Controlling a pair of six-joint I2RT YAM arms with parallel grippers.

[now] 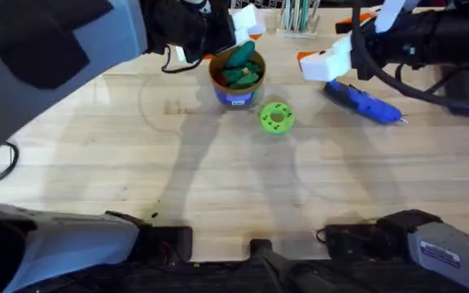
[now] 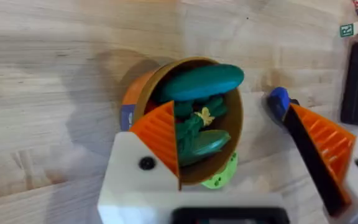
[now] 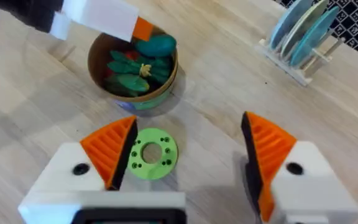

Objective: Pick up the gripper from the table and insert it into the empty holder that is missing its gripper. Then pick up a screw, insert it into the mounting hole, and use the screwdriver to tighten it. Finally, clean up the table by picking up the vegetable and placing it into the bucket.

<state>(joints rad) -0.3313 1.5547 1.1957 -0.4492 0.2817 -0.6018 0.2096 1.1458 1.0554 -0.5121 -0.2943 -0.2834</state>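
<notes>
1. Nearest us on the bench (image 1: 218, 187), we saw a bright green disc (image 1: 276, 117) lying flat just in front of the bucket (image 1: 236, 88).
2. The bucket stood upright towards the bench's far edge, holding the dark green vegetable (image 2: 202, 82) propped across its rim above other green toy pieces.
3. The screwdriver (image 1: 363, 103) lay to the right of the bucket.
4. The left gripper (image 2: 247, 149) hung over the bucket, its fingers apart and holding nothing.
5. The right gripper (image 3: 188, 155) hovered to the right of the disc, its fingers spread wide and holding nothing.
</notes>
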